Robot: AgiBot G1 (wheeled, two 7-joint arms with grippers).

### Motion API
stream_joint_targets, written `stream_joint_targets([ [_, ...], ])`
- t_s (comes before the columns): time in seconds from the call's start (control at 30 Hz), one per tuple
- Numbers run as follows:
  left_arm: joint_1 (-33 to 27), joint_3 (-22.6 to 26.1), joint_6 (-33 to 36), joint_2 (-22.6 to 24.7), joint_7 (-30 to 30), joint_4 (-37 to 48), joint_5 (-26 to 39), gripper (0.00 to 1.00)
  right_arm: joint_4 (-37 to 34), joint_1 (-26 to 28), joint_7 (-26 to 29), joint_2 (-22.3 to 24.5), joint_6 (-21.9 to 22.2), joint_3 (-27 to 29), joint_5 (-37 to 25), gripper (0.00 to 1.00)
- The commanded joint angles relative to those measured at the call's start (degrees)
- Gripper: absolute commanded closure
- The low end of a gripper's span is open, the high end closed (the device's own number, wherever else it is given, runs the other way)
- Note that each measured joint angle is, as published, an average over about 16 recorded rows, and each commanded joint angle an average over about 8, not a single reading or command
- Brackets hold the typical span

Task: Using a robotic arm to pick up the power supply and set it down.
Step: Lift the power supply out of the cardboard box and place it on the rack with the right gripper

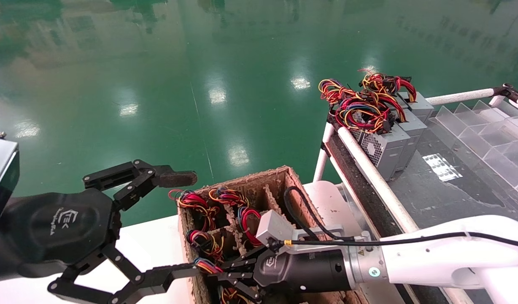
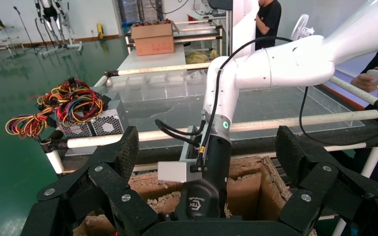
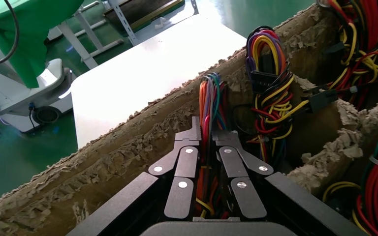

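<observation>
Down in the cardboard box [image 1: 242, 185], the right gripper [image 1: 225, 274] of the robotic arm [image 1: 432, 253] reaches into a compartment at the near edge, beside the box's near-left wall. Its black fingers [image 3: 189, 147] are pinched close together on a bundle of orange, red, blue and green wires [image 3: 207, 105] belonging to the power supply [image 1: 208, 267] lodged in that compartment; the grey body of the unit is hidden, so only its wiring shows. Neighbouring compartments, divided by ragged cardboard walls, hold more wire bundles [image 1: 202, 202] of red, yellow, blue and black. A green indicator light [image 2: 225, 125] glows on the arm's wrist, seen from the left wrist view.

The left gripper [image 1: 157, 228] hangs just outside the box's left wall, above the white table [image 1: 145, 240], with its fingers [image 1: 174, 178] spread wide and nothing between them.

Beyond the box, on the dark worktop [image 1: 444, 190] with its white tube rail [image 1: 377, 177], a row of grey power supplies [image 1: 389, 145] stands at the far left corner, their wires [image 1: 364, 103] heaped on top. Clear plastic dividers [image 1: 482, 131] sit further along the far edge.
</observation>
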Motion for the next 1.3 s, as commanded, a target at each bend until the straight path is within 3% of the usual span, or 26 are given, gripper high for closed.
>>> stream_joint_targets([
  [0.03, 0.00, 0.00, 0.00, 0.00, 0.00, 0.00, 0.00, 0.00, 0.08, 0.00, -0.08, 0.19, -0.20, 0.20, 0.34, 1.00],
  [0.87, -0.01, 0.05, -0.02, -0.02, 0.02, 0.00, -0.03, 0.00, 6.67, -0.63, 1.75, 6.46, -3.52, 6.47, 10.36, 1.00],
  [1.3, -0.02, 0.07, -0.03, -0.03, 0.03, 0.00, -0.05, 0.00, 6.16, 1.76, 2.44, 8.60, -5.13, 10.12, 15.78, 1.00],
])
